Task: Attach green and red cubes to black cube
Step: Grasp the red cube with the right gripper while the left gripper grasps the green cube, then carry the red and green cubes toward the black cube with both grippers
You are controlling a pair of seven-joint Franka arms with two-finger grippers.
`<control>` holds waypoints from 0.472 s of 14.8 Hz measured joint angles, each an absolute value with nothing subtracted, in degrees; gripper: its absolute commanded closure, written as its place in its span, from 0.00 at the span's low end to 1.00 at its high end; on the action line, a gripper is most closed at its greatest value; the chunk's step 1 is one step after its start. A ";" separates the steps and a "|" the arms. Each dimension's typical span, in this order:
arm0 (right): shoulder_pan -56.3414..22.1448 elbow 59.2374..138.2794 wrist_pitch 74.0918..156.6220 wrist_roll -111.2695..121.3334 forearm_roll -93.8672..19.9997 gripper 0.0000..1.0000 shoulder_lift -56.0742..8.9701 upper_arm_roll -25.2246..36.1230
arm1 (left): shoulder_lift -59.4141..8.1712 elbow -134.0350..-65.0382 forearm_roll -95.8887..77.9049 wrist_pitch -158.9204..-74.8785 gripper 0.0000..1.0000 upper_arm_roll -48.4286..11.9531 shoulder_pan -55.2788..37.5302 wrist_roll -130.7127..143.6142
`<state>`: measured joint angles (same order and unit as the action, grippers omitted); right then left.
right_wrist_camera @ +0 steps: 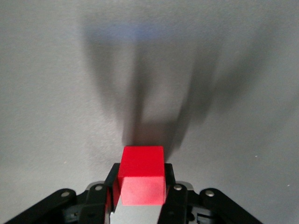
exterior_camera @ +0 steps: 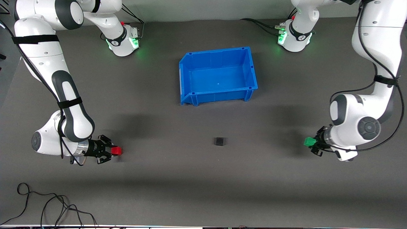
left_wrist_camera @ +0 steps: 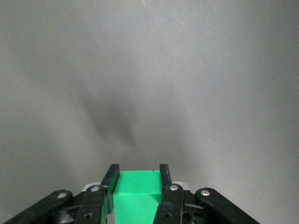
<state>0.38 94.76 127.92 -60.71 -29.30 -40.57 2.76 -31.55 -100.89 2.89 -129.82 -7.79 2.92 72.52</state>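
Observation:
The black cube (exterior_camera: 220,141) sits on the grey mat, nearer the front camera than the blue bin. My left gripper (exterior_camera: 311,143) is shut on the green cube (exterior_camera: 308,141) over the mat at the left arm's end; the wrist view shows the green cube (left_wrist_camera: 136,185) between both fingers (left_wrist_camera: 110,179). My right gripper (exterior_camera: 112,151) is shut on the red cube (exterior_camera: 117,150) over the mat at the right arm's end; the wrist view shows the red cube (right_wrist_camera: 142,175) clamped between the fingers. Both cubes point toward the black cube.
An empty blue bin (exterior_camera: 217,95) stands mid-table, farther from the front camera than the black cube. Loose black cables (exterior_camera: 47,206) lie at the table's near edge toward the right arm's end. The arm bases (exterior_camera: 124,41) stand at the table's back edge.

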 measured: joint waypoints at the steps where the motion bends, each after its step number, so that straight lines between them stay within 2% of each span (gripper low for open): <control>1: 0.24 94.07 127.48 -60.71 -29.35 0.72 -40.39 2.67 | -31.78 -100.27 2.77 -129.81 1.00 -7.81 1.58 74.36; 4: -1.47 91.40 124.04 -62.30 -29.74 0.73 -38.74 2.46 | -32.72 -98.29 2.14 -129.80 1.00 -7.85 -1.36 79.39; 7: -6.57 88.94 123.06 -68.86 -29.87 0.73 -37.37 2.38 | -34.16 -96.36 1.87 -129.80 1.00 -7.91 -3.68 86.45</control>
